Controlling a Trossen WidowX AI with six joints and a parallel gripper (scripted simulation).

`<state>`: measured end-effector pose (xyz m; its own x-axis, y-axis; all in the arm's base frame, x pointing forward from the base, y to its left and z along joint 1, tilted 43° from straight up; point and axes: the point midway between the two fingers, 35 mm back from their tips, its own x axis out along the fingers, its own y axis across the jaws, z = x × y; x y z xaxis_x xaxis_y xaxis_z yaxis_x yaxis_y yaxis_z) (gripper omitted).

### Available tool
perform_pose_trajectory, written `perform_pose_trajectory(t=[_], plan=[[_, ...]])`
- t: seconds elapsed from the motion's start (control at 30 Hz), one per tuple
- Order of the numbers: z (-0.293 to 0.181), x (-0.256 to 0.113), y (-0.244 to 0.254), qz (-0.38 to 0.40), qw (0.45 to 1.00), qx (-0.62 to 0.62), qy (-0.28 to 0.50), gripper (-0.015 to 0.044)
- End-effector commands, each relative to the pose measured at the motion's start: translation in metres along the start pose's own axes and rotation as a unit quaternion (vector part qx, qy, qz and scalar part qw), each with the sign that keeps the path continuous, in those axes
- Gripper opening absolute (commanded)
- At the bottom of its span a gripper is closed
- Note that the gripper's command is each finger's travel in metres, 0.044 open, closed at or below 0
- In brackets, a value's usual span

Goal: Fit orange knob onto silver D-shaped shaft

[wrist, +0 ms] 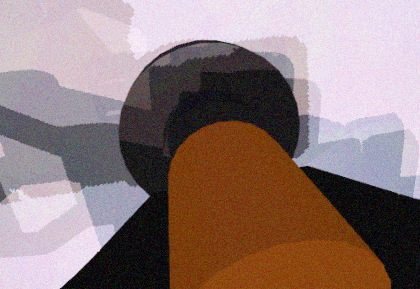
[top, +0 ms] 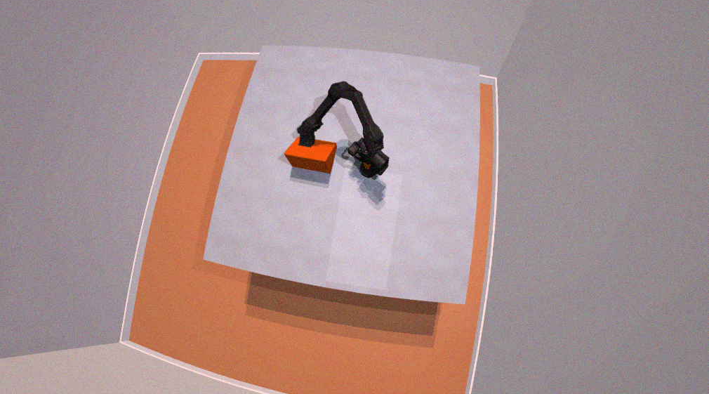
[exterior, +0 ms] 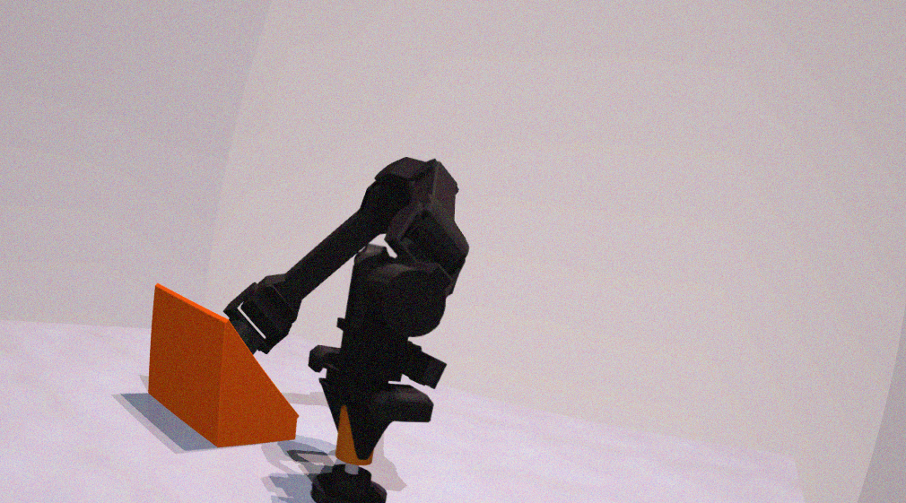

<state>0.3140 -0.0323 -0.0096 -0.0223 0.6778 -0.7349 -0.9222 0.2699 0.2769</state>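
Observation:
My gripper point(exterior: 356, 449) point(wrist: 233, 192) is shut on the orange knob point(top: 366, 165) point(exterior: 345, 438) point(wrist: 240, 198). The knob is upright between the fingers, directly over the round black pedestal point(top: 368, 175) point(exterior: 324, 489) point(wrist: 137, 93). In the exterior view, a short piece of the silver shaft point(exterior: 351, 468) shows between the knob's underside and the pedestal, so the knob is not against the pedestal. Whether the shaft's tip is inside the hole cannot be told. The knob's hole and both flat sides are hidden. In the wrist view the knob covers the shaft.
The orange wedge-shaped base point(top: 311, 151) point(exterior: 183, 370) carries the arm and stands to the left of the pedestal. The pale table top point(top: 293, 232) point(exterior: 601, 457) lies under everything, and arm shadows fall around the pedestal.

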Motion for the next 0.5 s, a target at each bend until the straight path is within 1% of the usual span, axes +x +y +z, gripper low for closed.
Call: perform_pose_trajectory(t=[0.0, 0.3, 0.47], plan=[[0.0006, 0.0004, -0.0003, -0.001, 1.0, -0.004, -0.001, 0.0], [0.0012, -0.0044, 0.0002, -0.001, 1.0, -0.009, -0.001, 0.0], [0.0008, -0.0035, 0.0001, -0.001, 0.996, -0.088, -0.001, 0.0]])
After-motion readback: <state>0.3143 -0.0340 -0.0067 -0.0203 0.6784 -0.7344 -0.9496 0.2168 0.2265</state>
